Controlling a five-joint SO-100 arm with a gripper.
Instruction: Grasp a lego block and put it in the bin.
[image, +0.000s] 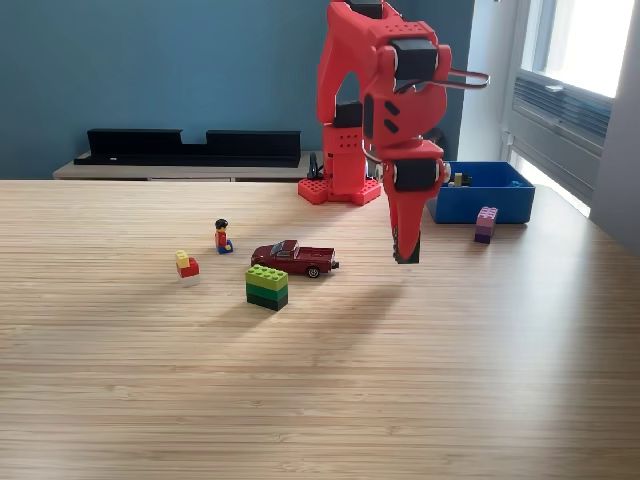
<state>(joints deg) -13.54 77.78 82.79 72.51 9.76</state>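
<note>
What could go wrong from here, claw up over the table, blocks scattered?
1. The green block sits close beside the toy car; a descent there may nudge the car or catch both.
2. The small red-yellow block and figure are tiny, so the claw may slip off them or knock them over.
3. The purple block stands near the bin wall, so reaching it risks bumping the bin.

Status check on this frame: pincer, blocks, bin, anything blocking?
Pincer above the table, jaws look shut, probably on something small. Green block untouched; purple block beside the bin. Toy car near the green block; path otherwise open.
</note>
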